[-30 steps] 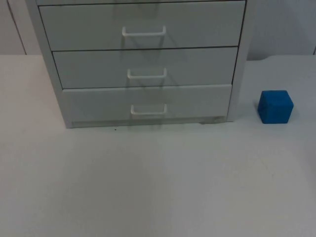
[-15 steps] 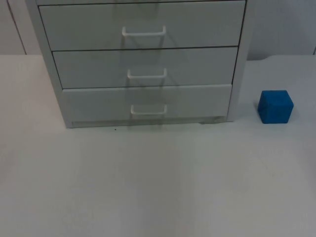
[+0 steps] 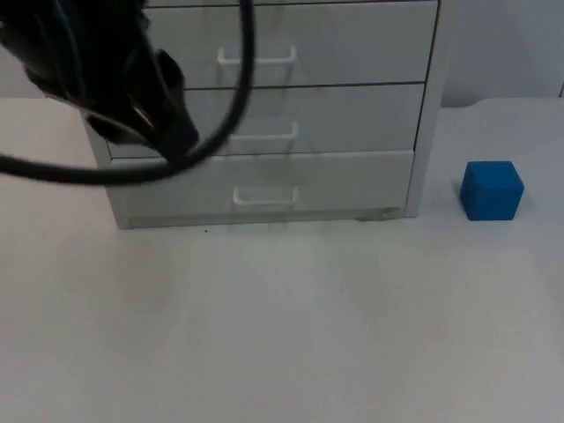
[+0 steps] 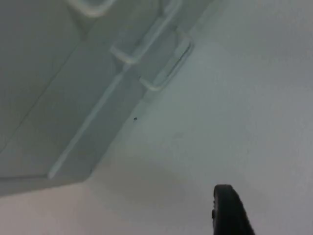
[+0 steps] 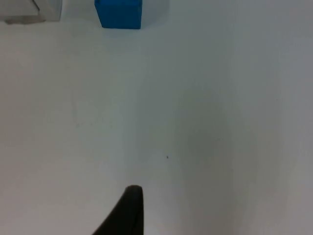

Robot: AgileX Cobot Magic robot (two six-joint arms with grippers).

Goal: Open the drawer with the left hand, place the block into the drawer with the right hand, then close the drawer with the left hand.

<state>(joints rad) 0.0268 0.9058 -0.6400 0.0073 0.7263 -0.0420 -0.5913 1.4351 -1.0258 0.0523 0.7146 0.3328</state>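
a grey drawer cabinet [image 3: 264, 106] is set at the far side of the white table [image 3: 282, 335], all four drawers shut. the blue block [image 3: 492, 189] is found on the table just right of the cabinet, apart from it. the left gripper [image 3: 163, 123] is positioned before the cabinet's left front; its opening cannot be told. the right gripper [image 5: 128, 213] is held over bare table, well apart from the block; its opening cannot be told.

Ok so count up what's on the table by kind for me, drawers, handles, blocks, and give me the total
Drawer fronts: 4, the uppermost only partly in view, all shut
White handles: 3, one on each of the lower three drawers, e.g. the lowest handle
Blue block: 1, on the table right of the cabinet
Total: 8
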